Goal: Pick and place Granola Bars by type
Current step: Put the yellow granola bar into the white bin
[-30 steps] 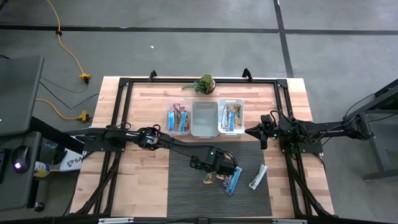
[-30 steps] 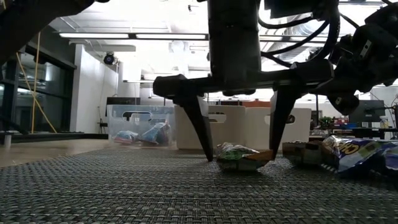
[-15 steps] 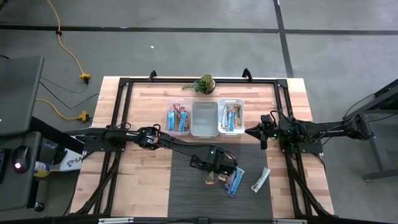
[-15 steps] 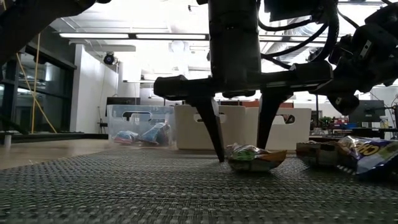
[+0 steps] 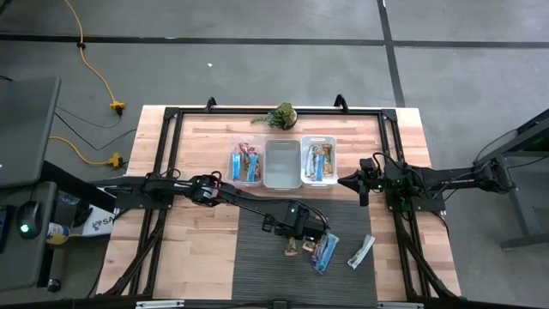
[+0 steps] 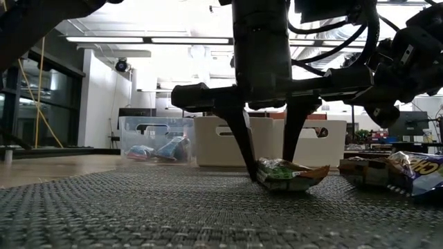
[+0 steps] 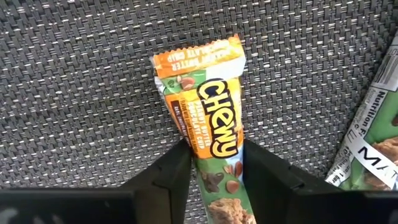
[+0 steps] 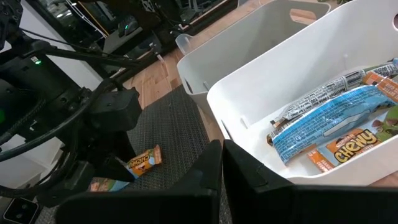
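My left gripper (image 5: 300, 239) stands over the dark mat, fingers pointing down, closing on an orange-and-green Chewy granola bar (image 7: 208, 106) that lies flat on the mat. The low view shows the bar (image 6: 291, 175) between the two fingertips. More bars lie on the mat close by: a blue one (image 5: 324, 251), a white-silver one (image 5: 361, 251) and a green-and-white one (image 7: 373, 143). My right gripper (image 8: 221, 155) waits, shut, by the right-hand bin (image 5: 318, 161), which holds blue and orange bars (image 8: 336, 134). My left gripper is closing its two fingers on the Chewy bar at the bar's middle (image 7: 217, 146), one fingertip (image 7: 181, 158) on each long edge. The fingers come from above and lie across the bar. The bar rests flat on the mat.
Three bins stand in a row at the far middle of the table: a clear one (image 5: 246, 163) with bars, a white one (image 5: 282, 163), and the right-hand one. A small green plant (image 5: 281, 115) sits behind them. Bare wood shows left and right of the mat (image 5: 257, 266).
My left gripper's fingers have drawn together onto the Chewy bar, and the bar has slid a little toward the table's right on the mat. The blue and white-silver bars beside it have been nudged the same way.
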Controlling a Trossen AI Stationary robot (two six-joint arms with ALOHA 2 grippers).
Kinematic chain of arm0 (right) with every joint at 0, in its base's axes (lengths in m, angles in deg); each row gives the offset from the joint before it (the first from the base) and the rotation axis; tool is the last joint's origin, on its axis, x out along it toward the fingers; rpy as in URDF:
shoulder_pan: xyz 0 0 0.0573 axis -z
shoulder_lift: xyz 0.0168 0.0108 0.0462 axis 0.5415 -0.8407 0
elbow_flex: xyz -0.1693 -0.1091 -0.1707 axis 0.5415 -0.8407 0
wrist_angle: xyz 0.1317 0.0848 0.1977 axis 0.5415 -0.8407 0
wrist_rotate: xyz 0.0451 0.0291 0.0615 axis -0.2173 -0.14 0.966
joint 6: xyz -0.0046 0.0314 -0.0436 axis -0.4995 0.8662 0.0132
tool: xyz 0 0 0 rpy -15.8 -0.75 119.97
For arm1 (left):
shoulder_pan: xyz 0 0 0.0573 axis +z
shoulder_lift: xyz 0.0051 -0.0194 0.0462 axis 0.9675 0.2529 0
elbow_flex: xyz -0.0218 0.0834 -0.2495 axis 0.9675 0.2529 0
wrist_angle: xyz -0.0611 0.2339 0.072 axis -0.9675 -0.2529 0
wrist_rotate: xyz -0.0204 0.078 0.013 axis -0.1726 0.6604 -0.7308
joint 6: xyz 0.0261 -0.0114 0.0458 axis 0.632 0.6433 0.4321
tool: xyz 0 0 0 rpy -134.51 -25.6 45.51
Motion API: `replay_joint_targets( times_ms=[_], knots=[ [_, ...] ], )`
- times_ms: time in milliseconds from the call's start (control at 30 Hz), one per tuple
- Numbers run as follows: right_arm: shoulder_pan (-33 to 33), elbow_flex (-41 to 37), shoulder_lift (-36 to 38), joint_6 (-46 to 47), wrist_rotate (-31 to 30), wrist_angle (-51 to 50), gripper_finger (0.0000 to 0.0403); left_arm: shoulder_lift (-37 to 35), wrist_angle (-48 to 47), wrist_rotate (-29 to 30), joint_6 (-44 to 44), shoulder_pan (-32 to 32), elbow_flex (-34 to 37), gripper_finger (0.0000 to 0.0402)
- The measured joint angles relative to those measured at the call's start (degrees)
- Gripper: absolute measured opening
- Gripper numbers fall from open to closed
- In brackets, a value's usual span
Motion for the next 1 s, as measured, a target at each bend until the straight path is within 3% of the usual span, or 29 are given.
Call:
replay_joint_targets(
  times_ms=[333,1000],
  knots=[
    [0.0,0.0,0.0,0.0,0.0,0.0,0.0000,-1.9,-0.6,3.5,2.1,1.9,0.0,0.0107],
    [0.0,0.0,0.0,0.0,0.0,0.0,0.0000,-2.0,-1.0,0.8,4.6,3.0,0.0,0.0095]
  ],
)
